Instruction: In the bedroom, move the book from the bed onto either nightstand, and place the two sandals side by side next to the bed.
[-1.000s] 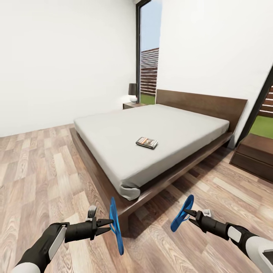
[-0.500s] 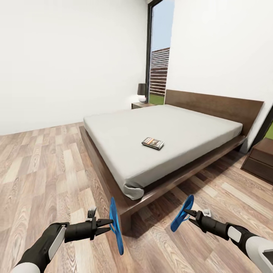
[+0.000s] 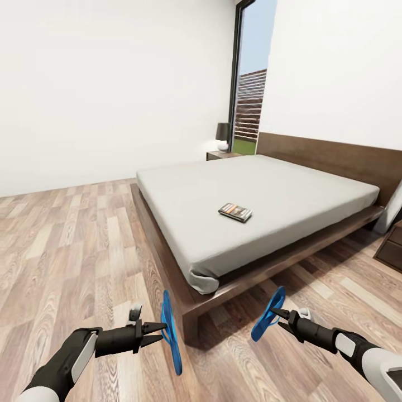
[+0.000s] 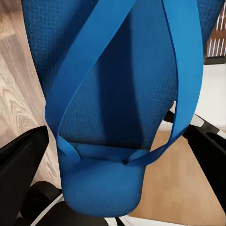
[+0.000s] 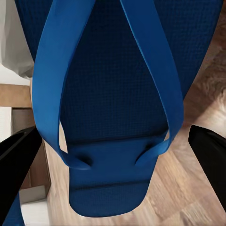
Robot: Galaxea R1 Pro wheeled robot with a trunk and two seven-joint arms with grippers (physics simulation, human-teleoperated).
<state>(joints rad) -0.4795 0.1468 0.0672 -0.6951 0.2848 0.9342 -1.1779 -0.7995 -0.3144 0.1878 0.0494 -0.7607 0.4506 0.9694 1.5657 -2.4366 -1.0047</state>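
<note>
My left gripper point(image 3: 159, 327) is shut on a bright blue sandal point(image 3: 171, 332) held on edge above the floor, just off the bed's near corner. A second blue sandal point(image 3: 268, 314) hangs from my right gripper point(image 3: 278, 315), which is shut on it. Both sandals show close up in the wrist views point(image 4: 117, 94) point(image 5: 117, 94). The bed point(image 3: 257, 195), off-white mattress on a dark wooden frame, stretches ahead and to the right. The book point(image 3: 234, 211) lies flat near the mattress middle. A dark nightstand point(image 3: 222, 155) stands at the bed's far left corner.
A small lamp point(image 3: 223, 135) sits on the far nightstand. Another dark cabinet point(image 3: 393, 245) shows at the right edge. A tall window point(image 3: 251, 78) is to the left of the headboard. Wooden floor point(image 3: 67, 251) spreads open to the left of the bed.
The view has swung left, so the bed and book have shifted right in the picture and the right cabinet is nearly out of frame. Both grippers still hold their sandals the same way.
</note>
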